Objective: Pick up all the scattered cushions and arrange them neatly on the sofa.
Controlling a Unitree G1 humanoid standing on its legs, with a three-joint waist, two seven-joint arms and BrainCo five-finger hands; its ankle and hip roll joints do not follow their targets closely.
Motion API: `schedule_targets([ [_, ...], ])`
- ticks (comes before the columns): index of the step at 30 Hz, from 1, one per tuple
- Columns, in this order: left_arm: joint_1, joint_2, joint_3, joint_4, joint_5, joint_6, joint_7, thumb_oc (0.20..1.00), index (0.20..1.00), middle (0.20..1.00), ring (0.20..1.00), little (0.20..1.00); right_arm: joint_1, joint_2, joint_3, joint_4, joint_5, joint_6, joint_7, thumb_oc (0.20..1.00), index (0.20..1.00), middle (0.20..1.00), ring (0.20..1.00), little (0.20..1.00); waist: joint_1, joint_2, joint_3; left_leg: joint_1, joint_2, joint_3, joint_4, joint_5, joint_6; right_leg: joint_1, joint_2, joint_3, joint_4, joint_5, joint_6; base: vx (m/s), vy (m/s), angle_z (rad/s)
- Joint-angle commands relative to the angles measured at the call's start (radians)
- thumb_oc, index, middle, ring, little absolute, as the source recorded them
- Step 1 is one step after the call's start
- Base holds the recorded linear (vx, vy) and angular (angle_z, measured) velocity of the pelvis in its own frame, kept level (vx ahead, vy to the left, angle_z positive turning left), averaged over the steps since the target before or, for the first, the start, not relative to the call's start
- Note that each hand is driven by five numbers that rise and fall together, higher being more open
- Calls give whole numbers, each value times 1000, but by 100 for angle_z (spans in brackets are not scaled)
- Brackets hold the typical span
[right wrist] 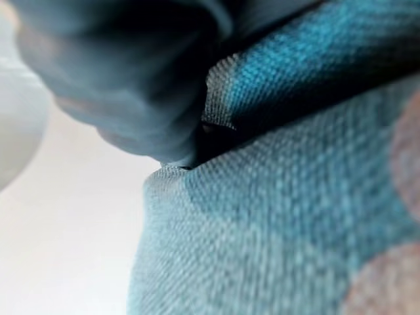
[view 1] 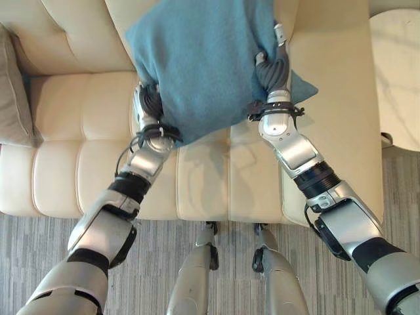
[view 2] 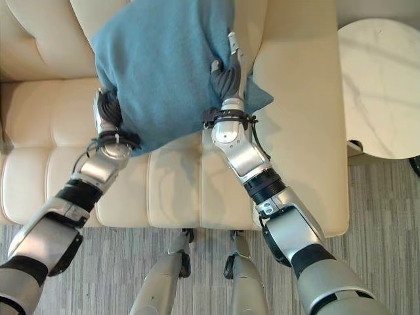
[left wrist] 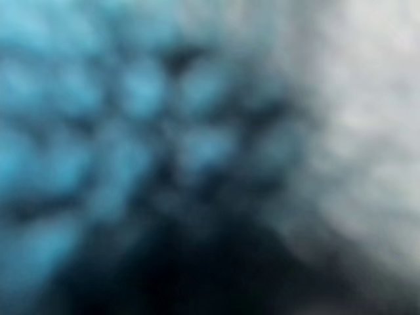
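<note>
Centrally, a teal woven cushion (view 1: 200, 62) is held between both hands above the seat of a cream tufted leather sofa (view 1: 72, 164), its upper part overlapping the sofa's backrest. The left hand (view 1: 149, 100) meets the cushion's lower left edge; its dark ribbed cover shows, while its fingers are hidden under the fabric, so whether they are curled or straight cannot be told. The right hand (view 1: 275, 62) lies against the cushion's right side, with one silver finger extending up along the fabric; the remaining fingers are covered by the cushion, and its grasp likewise cannot be told. One corner of the cushion projects to the right past the right wrist. In the right wrist view, the teal weave (right wrist: 275, 216) appears at very close range, folded against pale upholstery. A grey-beige cushion (view 1: 13, 98) rests at the sofa's far left end, against the backrest. To the right of the sofa stands a round white marble-topped side table (view 2: 380, 85) on grey striped flooring (view 2: 387, 223).
</note>
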Motion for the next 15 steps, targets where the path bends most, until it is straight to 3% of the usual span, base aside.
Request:
schedule_targets([
  [1,-278,43,-54,-18,204,-81,109,200,200,200,200,200,-185,67,24,2,-124,-148,-106,200,200,200,200,200,1,-30,-10,-99,-56,-98,143,-135,-21,-54,-47,65,149,-180,92,0,0,0],
  [4,-302,13,-37,26,216,-72,140,200,200,200,200,200,-202,48,31,53,-165,-154,-136,200,200,200,200,200,-2,-32,-8,-131,-59,-100,150,-136,-18,-84,-49,68,153,-176,95,13,27,-1],
  [5,-311,13,-37,47,222,-59,127,1000,1000,1000,1000,1000,-198,22,41,104,-178,-133,-127,1000,1000,1000,1000,1000,-4,-33,-7,-143,-60,-101,151,-133,-16,-97,-49,69,153,-172,96,0,0,0],
  [10,-263,27,-19,180,186,-49,89,1000,1000,1000,1000,1000,-134,27,78,285,-132,-84,-73,1000,1000,1000,1000,1000,-14,-51,-6,-117,-63,-91,144,-139,-7,-75,-47,81,141,-161,100,9,13,0],
  [15,-211,31,-20,278,142,-55,25,1000,1000,1000,1000,1000,-63,54,94,384,-70,-95,-3,1000,1000,1000,1000,1000,-15,-51,-10,-78,-62,-88,127,-136,-1,-37,-46,81,120,-156,97,1,0,-6],
])
